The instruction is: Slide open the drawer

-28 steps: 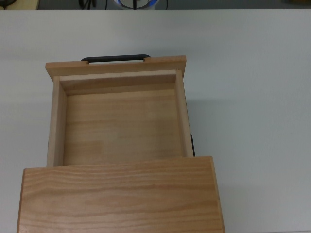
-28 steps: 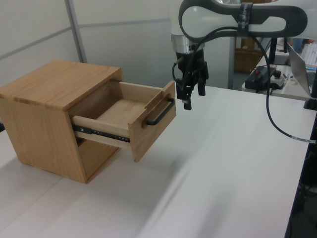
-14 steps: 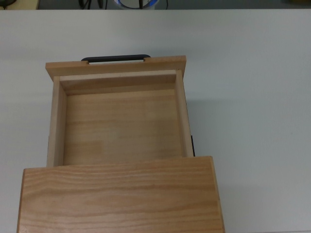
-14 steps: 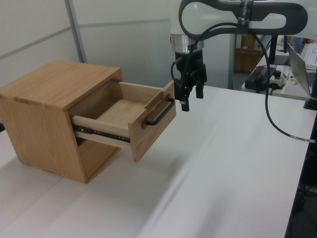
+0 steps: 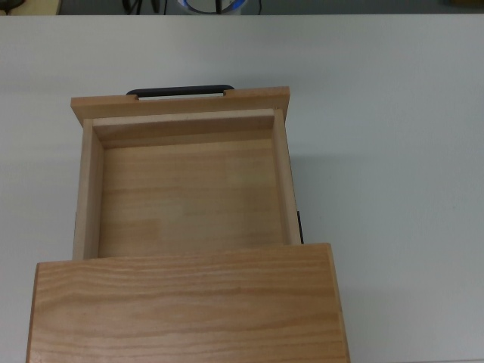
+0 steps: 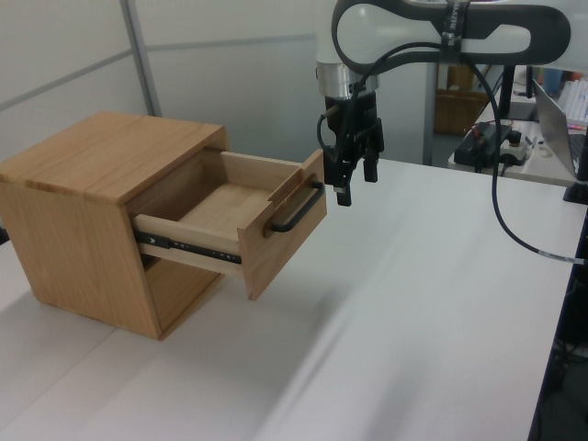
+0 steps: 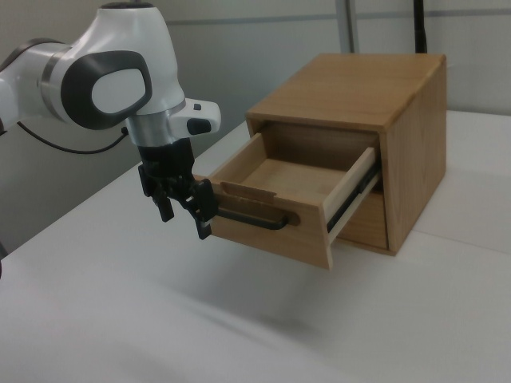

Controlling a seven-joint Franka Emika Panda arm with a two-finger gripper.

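Here the drawer (image 6: 241,223) stands pulled out, the spread, empty pincer (image 6: 353,185) hanging just beside its handle (image 6: 297,213).

I am looking at a lab: a white surface (image 6: 413,303) ringed by plain partition panels (image 6: 73,55), with a cluttered bench (image 6: 496,142) of cables and electronics behind, and a laptop (image 6: 560,119) at the left view's right edge.
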